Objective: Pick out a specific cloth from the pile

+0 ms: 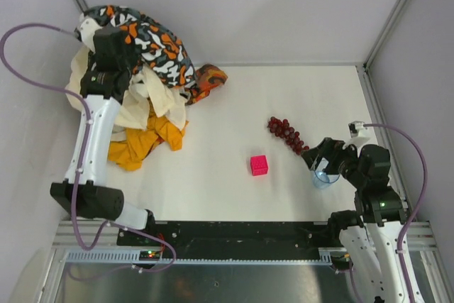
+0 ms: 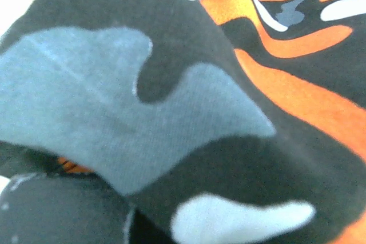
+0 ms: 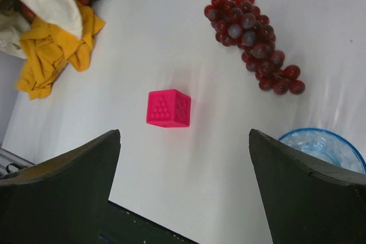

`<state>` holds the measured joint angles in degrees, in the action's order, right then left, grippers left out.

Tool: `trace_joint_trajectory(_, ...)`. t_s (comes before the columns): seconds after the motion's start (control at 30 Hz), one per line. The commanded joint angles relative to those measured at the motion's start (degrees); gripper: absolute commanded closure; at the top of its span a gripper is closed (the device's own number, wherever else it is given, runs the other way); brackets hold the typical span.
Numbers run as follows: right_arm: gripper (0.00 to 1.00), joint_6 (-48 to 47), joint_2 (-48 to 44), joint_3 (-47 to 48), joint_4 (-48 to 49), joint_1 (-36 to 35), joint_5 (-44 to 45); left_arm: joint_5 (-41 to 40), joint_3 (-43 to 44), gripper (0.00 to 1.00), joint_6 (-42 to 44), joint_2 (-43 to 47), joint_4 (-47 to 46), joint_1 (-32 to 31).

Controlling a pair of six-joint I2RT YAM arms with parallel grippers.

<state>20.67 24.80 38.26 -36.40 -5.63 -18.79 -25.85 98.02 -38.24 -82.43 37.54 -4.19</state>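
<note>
Cloth [image 1: 142, 143] to be extracted: plain mustard-yellow, crumpled at the near edge of the pile [image 1: 159, 76]. It is partly tucked under the cream cloth [image 1: 145, 104], with its lower folds spilling free onto the white table [image 1: 234, 104]. Handling estimate: light, limp, no stiffness. The surface looks matt and soft, so my pads should bite rather than slip, and nothing about it seems fragile. Expected snag: it will drape and drag, and the cream layer lying over its upper part may ride along if I pull from there. Best hold, in my judgement, is a raised fold on the exposed near-side lobe, apart from the cream edge, pinched and then drawn outward toward open table. My left gripper [image 1: 113, 42] hangs over the far top of the heap, above the camouflage cloth [image 2: 183, 112]. Its wrist view is mostly filled by that fabric (black ground; orange, grey-blue and white blotches; fine visible weave). Only one finger shows, at the lower left, so I cannot tell whether the jaws are apart or closed. That places it on the opposite side of the heap from the mustard piece. My right gripper [image 3: 184, 135] is spread wide and holds nothing. It sits low over the table's right side, near a clear blue-rimmed bowl [image 3: 320, 147], a bunch of dark red grapes [image 3: 251, 38] and a pink cube [image 3: 168, 108] with small bumps on its face.
</note>
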Motion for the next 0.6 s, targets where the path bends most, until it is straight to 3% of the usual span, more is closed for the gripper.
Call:
trace_joint_trajectory(0.0,0.01,-0.4,1.2,-1.3,9.6,-2.9,-4.4,0.3,8.1,0.99,5.0,-7.1,-4.2,0.4)
trace_joint_trajectory(0.03,0.01,-0.4,2.8,-1.7,12.8,-4.9,-3.7,1.0,9.4,0.99,5.1,-8.7,-4.2,0.4)
trace_joint_trajectory(0.13,0.01,-2.2,11.2,-1.8,22.0,-20.5,4.9,3.4,11.3,0.99,5.0,-13.2,-3.7,0.3)
trace_joint_trajectory(0.2,0.01,-4.9,21.2,-0.3,28.7,-33.1,13.2,4.1,11.3,0.99,4.2,-16.3,-3.5,0.3)
trace_joint_trajectory(0.27,0.01,-7.4,30.9,2.3,36.1,-40.9,17.1,4.2,11.5,0.99,3.6,-20.0,-3.3,0.3)
trace_joint_trajectory(0.4,0.01,-8.5,50.3,8.5,55.4,-46.4,13.2,4.3,16.0,0.99,3.3,-29.5,-1.2,0.4)
trace_joint_trajectory(0.53,0.01,-6.0,70.4,21.6,61.4,-48.1,11.5,4.3,21.2,0.98,3.7,-36.0,1.8,0.5)
trace_joint_trajectory(0.57,0.01,-5.4,74.3,24.9,61.5,-48.7,11.7,4.2,21.7,0.91,4.0,-36.8,2.1,0.5)
